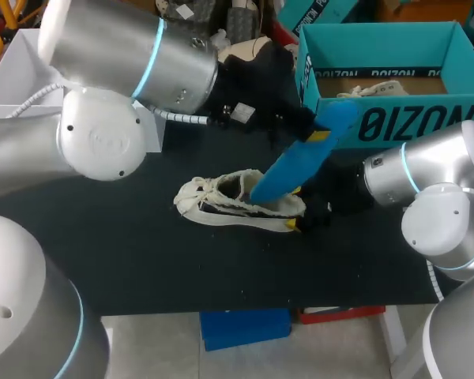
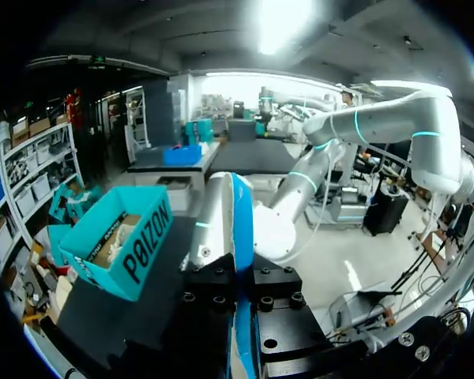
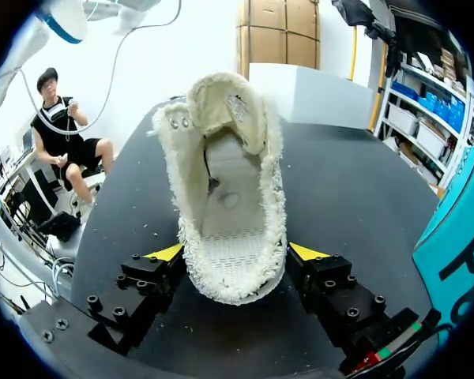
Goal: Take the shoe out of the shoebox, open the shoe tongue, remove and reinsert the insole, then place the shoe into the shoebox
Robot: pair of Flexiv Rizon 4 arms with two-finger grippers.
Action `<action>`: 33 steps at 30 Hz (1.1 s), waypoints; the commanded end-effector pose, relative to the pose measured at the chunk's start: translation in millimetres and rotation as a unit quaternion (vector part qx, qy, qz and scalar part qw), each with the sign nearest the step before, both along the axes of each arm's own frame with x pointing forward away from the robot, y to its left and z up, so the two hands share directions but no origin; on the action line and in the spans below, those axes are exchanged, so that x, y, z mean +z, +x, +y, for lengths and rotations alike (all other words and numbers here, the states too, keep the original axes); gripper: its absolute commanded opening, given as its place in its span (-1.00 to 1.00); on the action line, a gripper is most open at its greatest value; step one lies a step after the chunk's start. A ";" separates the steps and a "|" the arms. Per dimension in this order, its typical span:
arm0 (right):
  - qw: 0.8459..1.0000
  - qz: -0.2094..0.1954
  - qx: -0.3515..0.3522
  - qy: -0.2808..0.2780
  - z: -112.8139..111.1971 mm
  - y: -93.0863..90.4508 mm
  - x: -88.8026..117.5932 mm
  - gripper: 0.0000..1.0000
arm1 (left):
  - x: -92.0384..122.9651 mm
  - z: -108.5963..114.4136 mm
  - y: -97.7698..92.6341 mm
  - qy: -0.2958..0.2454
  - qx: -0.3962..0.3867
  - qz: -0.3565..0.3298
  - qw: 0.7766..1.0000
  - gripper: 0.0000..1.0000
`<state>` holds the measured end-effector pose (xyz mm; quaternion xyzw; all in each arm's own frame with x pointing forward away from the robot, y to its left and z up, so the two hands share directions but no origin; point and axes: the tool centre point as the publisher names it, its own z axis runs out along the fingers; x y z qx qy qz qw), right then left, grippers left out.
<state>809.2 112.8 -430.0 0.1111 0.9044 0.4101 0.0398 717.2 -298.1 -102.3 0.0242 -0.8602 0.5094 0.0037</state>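
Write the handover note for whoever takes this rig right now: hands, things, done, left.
Right hand: shut on the heel of the shoe, which lies on the table.
Left hand: shut on the blue insole, whose lower end is in the shoe's opening.
Shoebox: open, behind the shoe.
Done: shoe out of the box, tongue open.
Left: cannot tell if the insole is coming out or going in; get it seated, then box the shoe.

strong overhead glare, left wrist view; elsewhere even light, soft shadows
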 end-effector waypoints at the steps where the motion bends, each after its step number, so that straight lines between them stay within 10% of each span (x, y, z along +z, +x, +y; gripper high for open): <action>1: 1.000 0.000 -0.001 -0.001 1.6 0.1 -1.8 -1.00 | 5.7 35.9 -0.6 -0.015 -0.015 0.004 1.000 -1.00; 15: 1.000 0.000 -0.001 -0.001 1.6 0.1 -1.8 -1.00 | 10.2 45.3 -5.8 -0.064 -0.018 0.087 0.994 -1.00; 24: 1.000 0.000 -0.001 -0.001 1.6 0.1 -1.8 -1.00 | 65.8 62.1 -11.0 -0.188 -0.033 0.185 0.964 -1.00; 33: 1.000 0.000 -0.001 -0.001 1.6 0.1 -1.8 -1.00 | 124.2 64.8 -24.0 -0.202 -0.041 0.198 0.958 -1.00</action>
